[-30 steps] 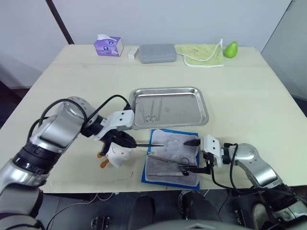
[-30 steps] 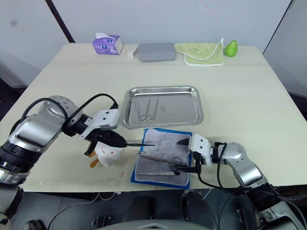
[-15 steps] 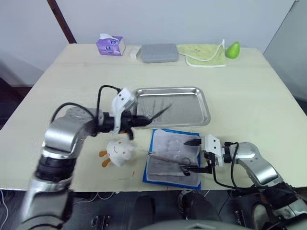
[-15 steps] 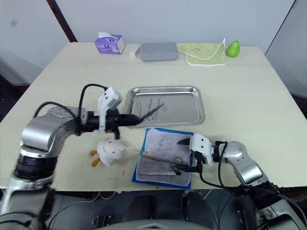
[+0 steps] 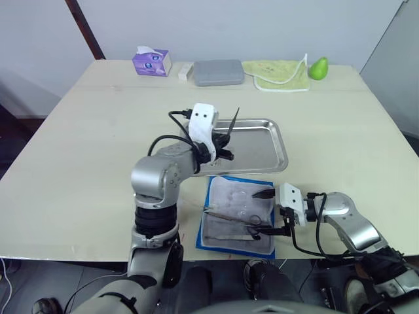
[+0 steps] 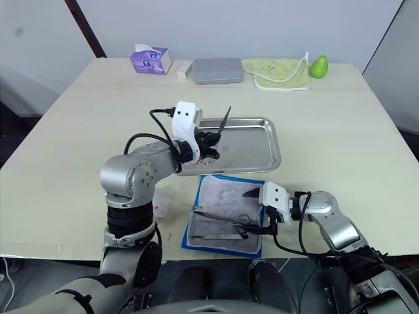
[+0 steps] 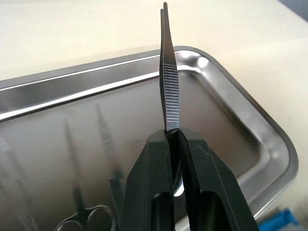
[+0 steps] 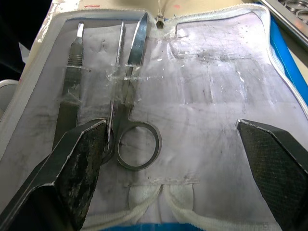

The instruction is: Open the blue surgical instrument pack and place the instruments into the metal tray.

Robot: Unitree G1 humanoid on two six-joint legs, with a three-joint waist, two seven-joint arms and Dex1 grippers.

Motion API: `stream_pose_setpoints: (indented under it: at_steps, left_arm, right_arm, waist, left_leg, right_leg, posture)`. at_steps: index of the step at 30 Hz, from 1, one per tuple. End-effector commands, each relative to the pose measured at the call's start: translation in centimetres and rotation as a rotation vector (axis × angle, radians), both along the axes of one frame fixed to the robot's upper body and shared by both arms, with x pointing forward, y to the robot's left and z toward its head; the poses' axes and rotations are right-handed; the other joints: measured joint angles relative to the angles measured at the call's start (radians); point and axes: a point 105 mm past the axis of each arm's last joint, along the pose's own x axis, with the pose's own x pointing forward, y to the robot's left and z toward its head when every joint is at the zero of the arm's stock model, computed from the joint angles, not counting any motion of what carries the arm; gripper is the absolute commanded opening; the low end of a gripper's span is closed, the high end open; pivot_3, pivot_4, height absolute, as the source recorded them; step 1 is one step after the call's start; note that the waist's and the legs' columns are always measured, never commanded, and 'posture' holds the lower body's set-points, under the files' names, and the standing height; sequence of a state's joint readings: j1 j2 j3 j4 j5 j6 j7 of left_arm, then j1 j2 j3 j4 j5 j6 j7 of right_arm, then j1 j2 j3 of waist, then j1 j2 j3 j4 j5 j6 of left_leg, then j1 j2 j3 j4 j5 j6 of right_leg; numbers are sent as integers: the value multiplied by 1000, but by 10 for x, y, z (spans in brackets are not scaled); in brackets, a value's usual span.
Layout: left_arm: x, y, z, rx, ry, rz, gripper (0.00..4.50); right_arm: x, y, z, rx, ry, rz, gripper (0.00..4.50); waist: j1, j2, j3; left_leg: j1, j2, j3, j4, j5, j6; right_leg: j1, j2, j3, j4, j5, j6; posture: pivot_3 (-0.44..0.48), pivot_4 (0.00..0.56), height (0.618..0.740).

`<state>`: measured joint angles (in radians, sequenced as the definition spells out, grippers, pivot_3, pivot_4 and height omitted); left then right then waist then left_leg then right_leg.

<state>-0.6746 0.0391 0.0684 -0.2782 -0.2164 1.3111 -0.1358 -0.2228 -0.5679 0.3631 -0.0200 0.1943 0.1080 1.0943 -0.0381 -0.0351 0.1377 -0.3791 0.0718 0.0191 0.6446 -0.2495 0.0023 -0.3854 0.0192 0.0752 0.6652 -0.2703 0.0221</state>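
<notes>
While left gripper (image 7: 174, 137) jaws clamp ridged steel tweezers (image 7: 169, 82) over shiny tray (image 7: 250, 115), right gripper (image 8: 175, 159) jaws gape.

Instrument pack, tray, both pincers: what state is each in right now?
Blue surgical instrument pack: open, scissors and another tool still inside.
Metal tray: holds a few instruments.
Left pincer: shut on tweezers above the tray.
Right pincer: open over the pack.
</notes>
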Motion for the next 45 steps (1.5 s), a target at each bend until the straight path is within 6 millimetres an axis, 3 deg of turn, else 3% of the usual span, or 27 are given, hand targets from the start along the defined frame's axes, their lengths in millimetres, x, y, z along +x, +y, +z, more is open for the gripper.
stream_pose_setpoints:
  at_steps: [1,9,33,37,40,45]
  left_arm:
    - [9,-8,2,8,-3,65,65]
    - [15,-20,-20,74,75,98,65]
    - [13,-19,-37,41,174,106,65]
    - [13,-19,-37,25,173,107,1648]
    - [13,-21,-30,0,148,93,3201]
    - [1,-35,-5,-161,89,-62,3201]
  right_arm:
    - [-12,-26,-46,-181,141,-53,4500]
    - [-14,-27,-45,-184,146,-51,4500]
    - [-15,-25,-45,-178,147,-59,4500]
    - [-14,-25,-45,-179,147,-60,4500]
    - [-15,-25,-45,-177,147,-62,4500]
    - [-14,-24,-45,-172,146,-63,4500]
  waist:
    - [1,0,0]
    - [3,0,0]
    - [2,0,0]
    - [2,0,0]
    - [2,0,0]
    - [1,0,0]
  left_leg:
    - [0,0,0,0,0,0]
    - [-1,-3,0,0,0,0]
    - [-1,-5,-1,0,0,0]
    - [-1,-5,-1,0,0,0]
    - [-1,-5,-1,0,0,0]
    - [-1,-5,-1,0,0,0]
  right_leg:
    - [0,0,0,0,0,0]
    - [1,-3,0,-2,0,4]
    - [1,-4,0,-2,-1,5]
    - [1,-4,0,-2,-1,5]
    - [1,-4,0,-2,-1,5]
    - [1,-4,0,-2,-1,5]
  posture:
    - [0,150,740]
    - [0,150,740]
    - [0,150,740]
    - [0,150,740]
    - [0,150,740]
    - [0,150,740]
